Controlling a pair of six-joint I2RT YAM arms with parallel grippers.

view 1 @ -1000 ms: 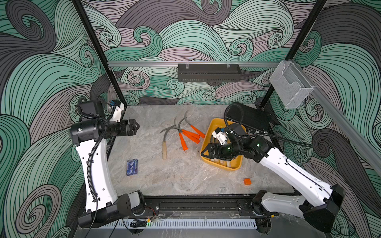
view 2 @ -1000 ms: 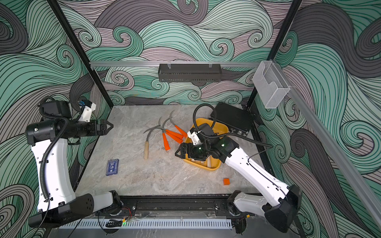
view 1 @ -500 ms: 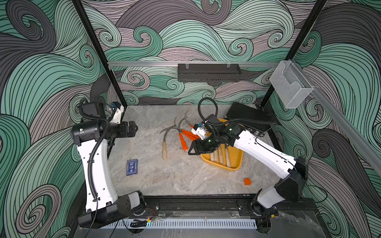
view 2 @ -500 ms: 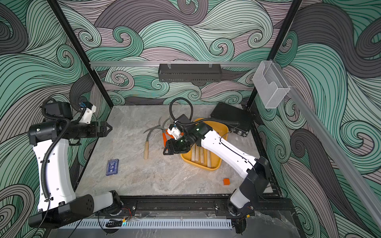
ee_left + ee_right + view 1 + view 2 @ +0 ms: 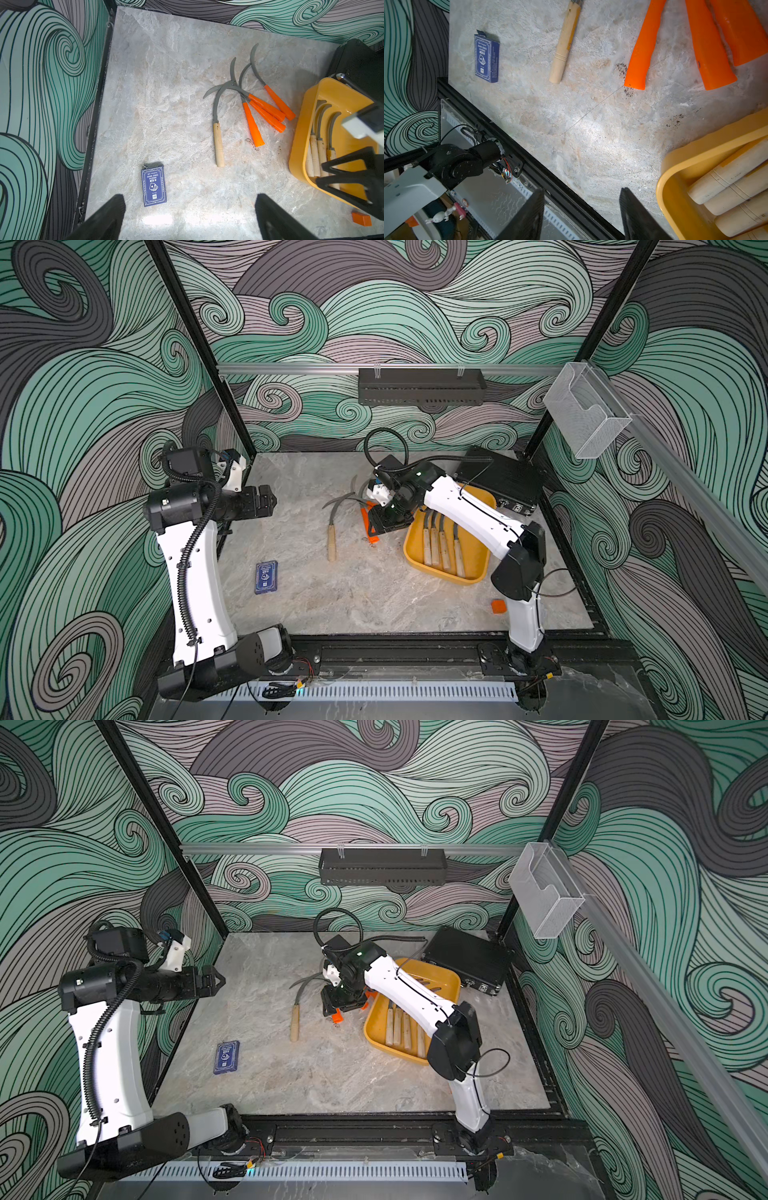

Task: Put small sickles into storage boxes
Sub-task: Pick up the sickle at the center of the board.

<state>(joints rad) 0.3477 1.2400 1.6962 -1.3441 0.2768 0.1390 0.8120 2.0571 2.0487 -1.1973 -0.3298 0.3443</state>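
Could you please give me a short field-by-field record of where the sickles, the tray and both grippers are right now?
storage: yellow-orange tray, on the table beside the black case
in tray: four wooden-handled sickles, side by side
loose on table: one wooden-handled sickle; four orange-handled sickles, blades crossing
right gripper: over the orange handles, fingers apart, holding nothing
left gripper: above the left side, fingers apart, holding nothing
other: blue card box, small orange cube
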